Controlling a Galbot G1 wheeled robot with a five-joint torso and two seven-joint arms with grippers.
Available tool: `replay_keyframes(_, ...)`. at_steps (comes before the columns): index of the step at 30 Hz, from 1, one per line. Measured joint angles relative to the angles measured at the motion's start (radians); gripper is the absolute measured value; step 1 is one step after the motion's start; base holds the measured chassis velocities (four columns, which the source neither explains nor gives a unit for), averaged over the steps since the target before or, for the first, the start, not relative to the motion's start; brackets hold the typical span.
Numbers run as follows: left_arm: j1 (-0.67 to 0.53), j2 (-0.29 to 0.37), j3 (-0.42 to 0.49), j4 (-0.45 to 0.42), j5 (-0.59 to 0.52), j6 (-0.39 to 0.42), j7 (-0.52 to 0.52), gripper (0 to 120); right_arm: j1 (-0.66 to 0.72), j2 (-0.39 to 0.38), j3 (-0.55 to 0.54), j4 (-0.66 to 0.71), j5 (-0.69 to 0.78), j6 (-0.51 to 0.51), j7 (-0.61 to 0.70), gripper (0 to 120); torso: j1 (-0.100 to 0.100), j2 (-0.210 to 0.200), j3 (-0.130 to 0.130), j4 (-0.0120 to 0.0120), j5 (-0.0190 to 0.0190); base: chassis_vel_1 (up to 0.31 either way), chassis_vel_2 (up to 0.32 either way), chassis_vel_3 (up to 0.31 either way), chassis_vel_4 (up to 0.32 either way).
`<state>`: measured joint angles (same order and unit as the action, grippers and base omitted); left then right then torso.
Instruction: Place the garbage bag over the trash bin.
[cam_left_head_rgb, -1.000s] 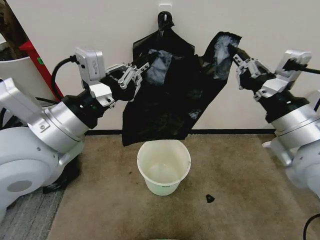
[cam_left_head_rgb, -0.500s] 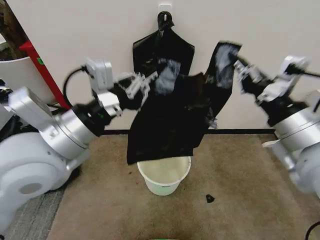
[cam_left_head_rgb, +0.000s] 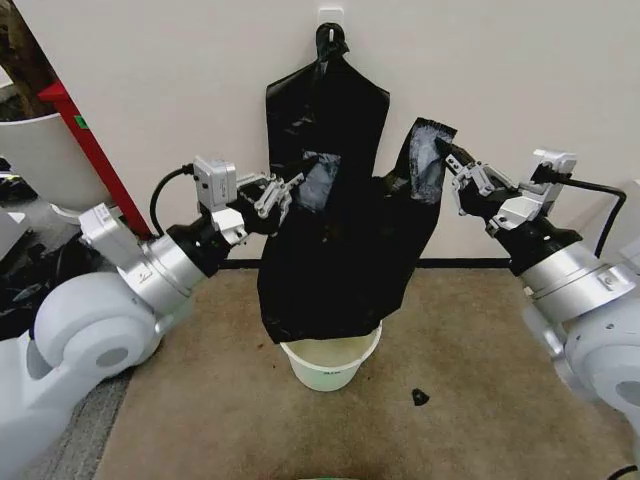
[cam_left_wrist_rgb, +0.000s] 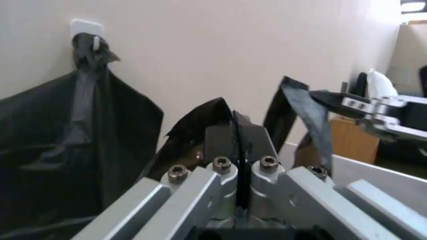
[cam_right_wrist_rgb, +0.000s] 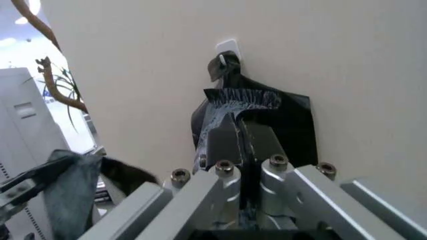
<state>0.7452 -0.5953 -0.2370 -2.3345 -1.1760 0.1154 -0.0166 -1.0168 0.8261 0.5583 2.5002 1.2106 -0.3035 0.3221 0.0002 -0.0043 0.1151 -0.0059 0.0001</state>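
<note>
Both grippers dropped lower — left gripper (cam_left_head_rgb: 287, 187) and right gripper (cam_left_head_rgb: 449, 163) each pinch the bag (cam_left_head_rgb: 340, 250), hem overlapping the bin (cam_left_head_rgb: 330, 365) rim.

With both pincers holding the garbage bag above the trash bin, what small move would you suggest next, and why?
Probably lower both pincers a little, keeping them spread apart. The left pincer and right pincer each pinch an upper corner of the garbage bag, whose bottom edge hangs over the far rim of the trash bin. The mouth does not yet surround the rim, so a short descent seems called for.
</note>
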Motion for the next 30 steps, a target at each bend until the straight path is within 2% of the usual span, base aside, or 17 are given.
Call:
replay_keyframes(10, 0.108, -0.067, -0.009, 0.089, 0.099, -0.037, 0.029, 0, -0.114, 0.071, -0.021, 0.000, -0.066, -0.009, -0.035, 0, 0.000, 0.000, 0.000, 0.0000, -0.0002, 0.000, 0.000, 0.000, 0.000)
replay_keyframes(20, 0.247, -0.107, -0.040, 0.094, 0.174, -0.070, 0.031, 0, -0.224, 0.138, -0.082, -0.001, -0.135, -0.017, -0.070, 0, 0.000, 0.000, 0.000, -0.0001, -0.0002, 0.000, 0.000, 0.000, 0.000)
replay_keyframes(25, 0.289, -0.121, -0.048, 0.073, 0.182, -0.070, 0.024, 0, -0.219, 0.133, -0.100, -0.001, -0.130, -0.016, -0.068, 0, 0.000, 0.000, 0.000, 0.0000, 0.0000, 0.000, 0.000, 0.000, 0.000)
replay_keyframes(30, 0.270, -0.139, -0.021, 0.059, 0.179, -0.055, 0.011, 0, -0.163, 0.076, -0.063, -0.001, -0.076, -0.012, -0.045, 0, 0.000, 0.000, 0.000, 0.0002, -0.0002, 0.000, 0.000, 0.000, 0.000)
